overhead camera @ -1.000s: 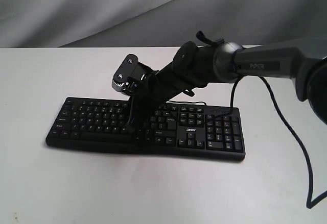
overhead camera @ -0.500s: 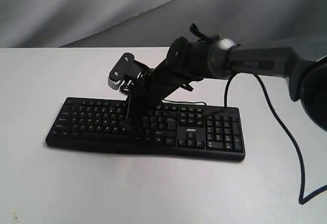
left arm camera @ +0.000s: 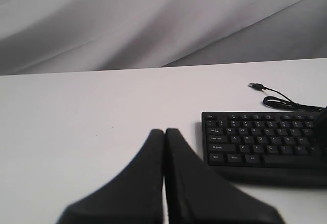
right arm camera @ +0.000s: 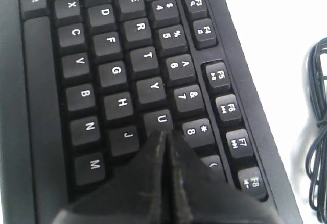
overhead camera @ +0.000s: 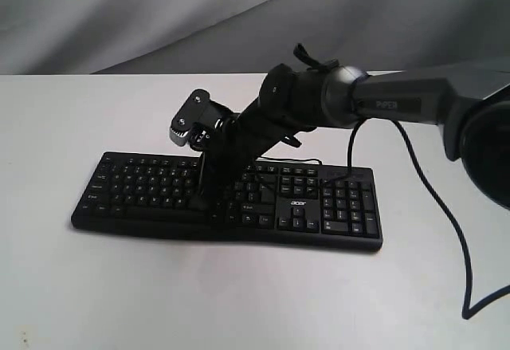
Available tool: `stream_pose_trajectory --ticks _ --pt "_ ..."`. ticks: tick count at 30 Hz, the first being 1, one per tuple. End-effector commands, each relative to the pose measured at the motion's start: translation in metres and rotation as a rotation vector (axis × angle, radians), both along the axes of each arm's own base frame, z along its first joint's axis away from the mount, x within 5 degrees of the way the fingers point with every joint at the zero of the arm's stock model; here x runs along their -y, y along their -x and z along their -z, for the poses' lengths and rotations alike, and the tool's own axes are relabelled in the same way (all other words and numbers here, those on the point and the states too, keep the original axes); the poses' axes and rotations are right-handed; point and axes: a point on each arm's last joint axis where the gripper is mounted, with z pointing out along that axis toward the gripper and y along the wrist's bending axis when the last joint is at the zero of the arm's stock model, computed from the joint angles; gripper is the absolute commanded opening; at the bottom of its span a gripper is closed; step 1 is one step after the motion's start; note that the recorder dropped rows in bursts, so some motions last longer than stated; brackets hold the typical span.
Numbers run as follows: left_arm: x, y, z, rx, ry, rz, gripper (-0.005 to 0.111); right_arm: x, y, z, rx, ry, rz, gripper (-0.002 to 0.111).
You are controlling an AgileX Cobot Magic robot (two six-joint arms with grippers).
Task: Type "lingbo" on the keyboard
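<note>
long flat black "acer" keyboard [overhead camera: 143, 184] | my right gripper [right arm camera: 164, 134]: pinched together, empty, tip by keyboard's U, 8 | my left gripper [left arm camera: 164, 132]: likewise, off keyboard

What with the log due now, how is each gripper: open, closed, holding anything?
Left gripper: closed, empty, off the keyboard.
Right gripper: closed, empty, tips by the U key.

Your exterior camera sits raised before the table [overhead camera: 119, 286], looking down; the keyboard [overhead camera: 151, 182] lies just below centre, and the right arm [overhead camera: 406, 103] reaches in from 3 o'clock. Your left wrist camera rides low over the table, well back, facing the keyboard's Shift-and-Ctrl end. Your right wrist camera hangs very close above the letter keys [right arm camera: 116, 72]. All three share the keyboard
</note>
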Motion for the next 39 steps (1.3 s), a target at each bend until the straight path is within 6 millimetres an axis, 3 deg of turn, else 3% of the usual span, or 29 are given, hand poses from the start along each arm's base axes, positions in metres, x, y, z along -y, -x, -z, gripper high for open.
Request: stream_pose_trajectory --ticks 1,8,16,19,39 --pt "0.0 0.0 0.001 0.006 0.005 0.0 0.001 0.0 -0.001 0.008 -0.016 0.009 0.001 0.0" --pt "0.0 0.0 0.001 0.006 0.005 0.0 0.001 -0.006 0.008 -0.02 0.006 -0.014 -0.039 0.0" --pt "0.0 0.0 0.001 0.006 0.005 0.0 0.001 -0.031 0.03 -0.012 -0.01 -0.007 -0.108 0.0" --pt "0.0 0.0 0.001 0.006 0.005 0.0 0.001 -0.032 0.029 -0.004 -0.019 -0.003 -0.114 0.0" --pt "0.0 0.0 0.001 0.006 0.005 0.0 0.001 -0.031 0.027 -0.002 0.013 0.01 -0.111 0.0"
